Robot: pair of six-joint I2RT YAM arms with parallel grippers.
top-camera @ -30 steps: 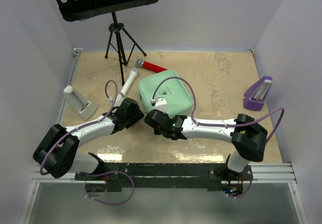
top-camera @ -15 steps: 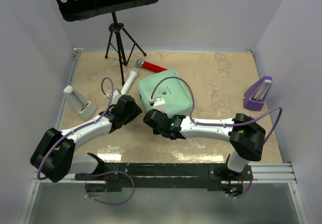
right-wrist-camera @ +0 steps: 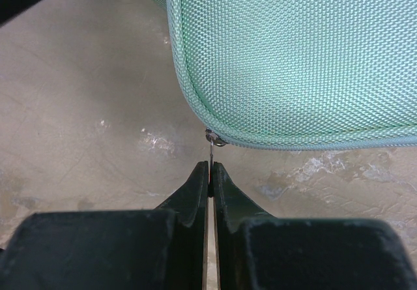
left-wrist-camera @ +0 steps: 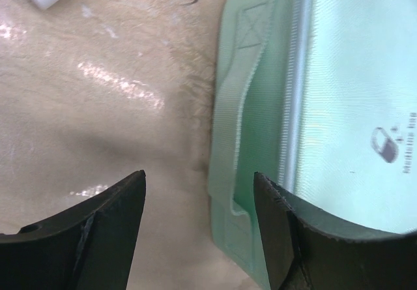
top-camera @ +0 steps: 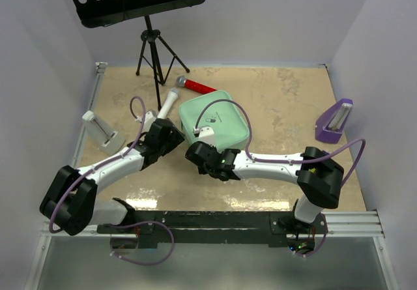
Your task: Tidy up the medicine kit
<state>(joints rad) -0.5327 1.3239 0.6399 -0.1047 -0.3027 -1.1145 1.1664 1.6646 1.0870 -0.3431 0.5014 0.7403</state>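
Wrist views alone reveal right end effector (right-wrist-camera: 210, 167) pinching zipper pull (right-wrist-camera: 214, 139) of medicine kit (right-wrist-camera: 293, 55); left end effector (left-wrist-camera: 199, 178) gapes.

Top view high overhead, looking down; wrist views close, low, sharing medicine kit (right-wrist-camera: 293, 55).

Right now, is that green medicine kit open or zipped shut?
Shut, it seems: the medicine kit lies flat, no gap shows along its zipper, and the right gripper pinches the zipper pull at a corner.
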